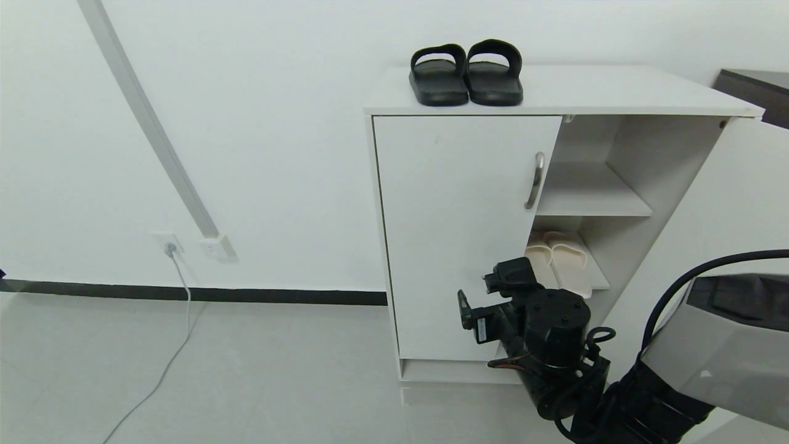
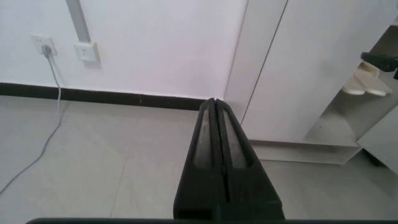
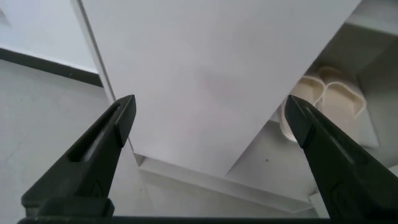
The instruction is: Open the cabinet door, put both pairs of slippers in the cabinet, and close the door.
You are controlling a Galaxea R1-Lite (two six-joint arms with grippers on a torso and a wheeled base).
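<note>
A white cabinet (image 1: 616,86) stands against the wall with its left door (image 1: 456,234) closed and its right door (image 1: 727,203) swung open. A pair of black slippers (image 1: 466,74) sits on the cabinet top. A cream pair of slippers (image 1: 564,262) lies on the lower shelf inside; the cream pair (image 3: 326,99) shows past the closed door's edge. My right gripper (image 1: 484,290) hovers open and empty, low in front of the closed door, left of the cream pair. My left gripper (image 2: 214,102) is shut on nothing, low over the floor, left of the cabinet (image 2: 292,74).
The upper shelf (image 1: 585,197) holds nothing. A curved metal handle (image 1: 536,179) is on the closed door's right edge. A wall socket (image 1: 169,246) feeds a grey cable (image 1: 166,364) across the floor on the left. Dark furniture (image 1: 758,92) stands behind the cabinet at the right.
</note>
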